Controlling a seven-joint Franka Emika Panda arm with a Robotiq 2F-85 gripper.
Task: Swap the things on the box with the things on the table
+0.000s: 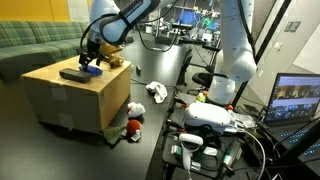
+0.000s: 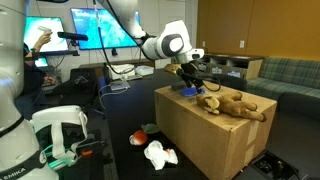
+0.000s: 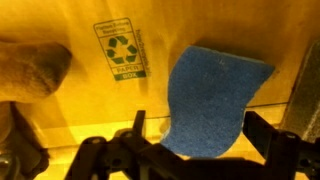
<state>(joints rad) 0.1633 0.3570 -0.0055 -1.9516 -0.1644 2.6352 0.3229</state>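
Note:
A cardboard box [image 1: 75,100] [image 2: 205,140] carries a flat blue cloth piece [image 1: 92,70] [image 2: 189,91] [image 3: 215,95], a brown plush toy [image 1: 115,60] [image 2: 232,105] [image 3: 35,70] and a flat black object [image 1: 72,74]. My gripper [image 1: 92,60] [image 2: 189,78] [image 3: 200,140] hangs just above the blue piece. Its fingers are open, one on each side of the piece's near end, and hold nothing. On the dark surface beside the box lie a white soft item [image 1: 157,92] [image 2: 160,154], a white and red plush [image 1: 135,110] and a red and green toy [image 1: 130,128] [image 2: 145,132].
A green sofa [image 1: 30,45] stands behind the box. The base of my own white arm [image 1: 235,50], cables and a laptop [image 1: 295,100] crowd the side away from the box. Monitors [image 2: 100,25] stand at the back. A recycling mark [image 3: 120,50] is printed on the box top.

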